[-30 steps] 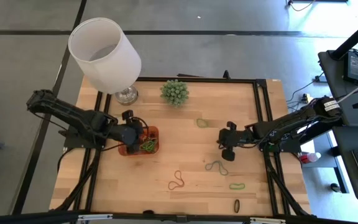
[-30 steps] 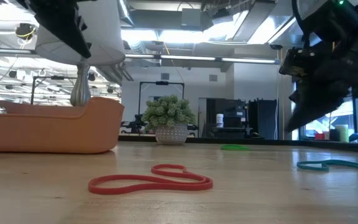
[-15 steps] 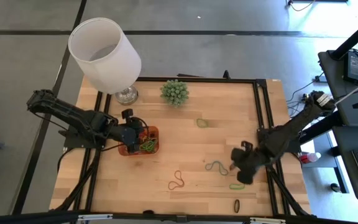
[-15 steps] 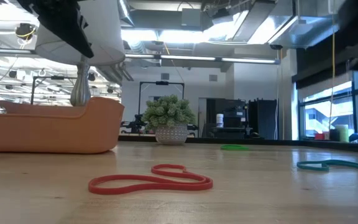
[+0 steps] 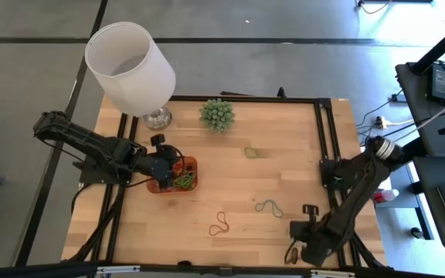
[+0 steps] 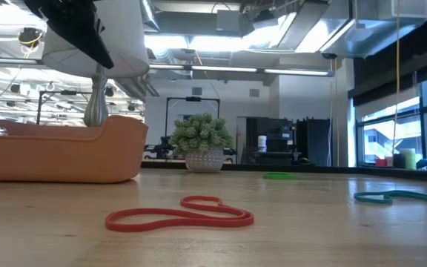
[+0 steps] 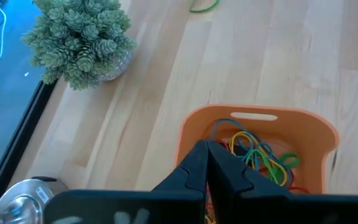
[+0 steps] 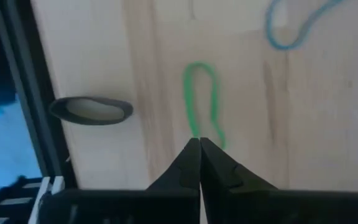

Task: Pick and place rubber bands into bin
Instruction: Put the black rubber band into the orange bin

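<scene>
The orange bin (image 5: pixel 154 185) (image 6: pixel 58 152) (image 7: pixel 253 115) sits at the table's left and holds several coloured rubber bands (image 7: pixel 260 158). My left gripper (image 5: pixel 178 166) (image 7: pixel 206 144) hangs shut above them. Loose bands lie flat on the wood: a red one (image 5: pixel 220 224) (image 6: pixel 180 215), a blue-grey one (image 5: pixel 269 206) (image 8: pixel 297 25), and a green one (image 5: pixel 251 152) farther back. My right gripper (image 5: pixel 301 235) (image 8: pixel 199 142) points down, shut, over one end of another green band (image 8: pixel 202 102), beside a black band (image 8: pixel 92 111). I cannot tell whether it touches the band.
A white lampshade (image 5: pixel 130 66) on a metal foot (image 7: pixel 17 196) stands at the far left. A spiky green plant (image 5: pixel 217 114) (image 6: pixel 202 141) (image 7: pixel 79 40) stands at the far middle. The black band lies close to the table's near edge and its dark frame (image 8: pixel 17 93).
My right gripper has swung from the table's middle right toward the near edge, tipping until it points down, and has left the low view. It now stands over the green band near the front right corner.
</scene>
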Robot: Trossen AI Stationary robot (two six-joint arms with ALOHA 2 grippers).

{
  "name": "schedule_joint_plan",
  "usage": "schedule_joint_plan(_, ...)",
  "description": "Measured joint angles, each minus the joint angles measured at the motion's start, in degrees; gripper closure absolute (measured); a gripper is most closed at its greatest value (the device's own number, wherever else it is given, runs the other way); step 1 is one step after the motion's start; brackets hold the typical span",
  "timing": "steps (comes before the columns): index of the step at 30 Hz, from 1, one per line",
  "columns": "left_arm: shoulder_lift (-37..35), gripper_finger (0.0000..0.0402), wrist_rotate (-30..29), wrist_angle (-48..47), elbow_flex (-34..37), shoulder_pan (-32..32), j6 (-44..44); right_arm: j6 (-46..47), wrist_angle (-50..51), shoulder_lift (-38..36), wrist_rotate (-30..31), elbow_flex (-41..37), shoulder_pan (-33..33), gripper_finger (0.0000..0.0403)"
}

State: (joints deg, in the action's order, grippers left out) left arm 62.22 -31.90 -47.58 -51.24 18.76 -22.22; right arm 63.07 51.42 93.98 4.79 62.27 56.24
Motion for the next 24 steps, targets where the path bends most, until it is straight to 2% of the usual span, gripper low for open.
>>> schedule_joint_plan(9, 0.0, 0.04, -0.13, 0.01, 0.0, 0.0, -0.07, -6.59, 1.23, 10.67, 0.06, 8.7, 0.33, 0.0349)
schedule_joint_plan(16, 0.0, 0.0398, -0.12, 0.03, 0.0, 0.0, -1.04, -9.48, -3.39, 12.46, -0.12, 11.24, 0.49, 0.0312)
schedule_joint_plan(24, 0.0, 0.0397, -0.09, 0.03, 0.0, 0.0, -1.8, -9.31, -6.56, 12.51, -0.02, 10.19, 0.6, 0.0309)
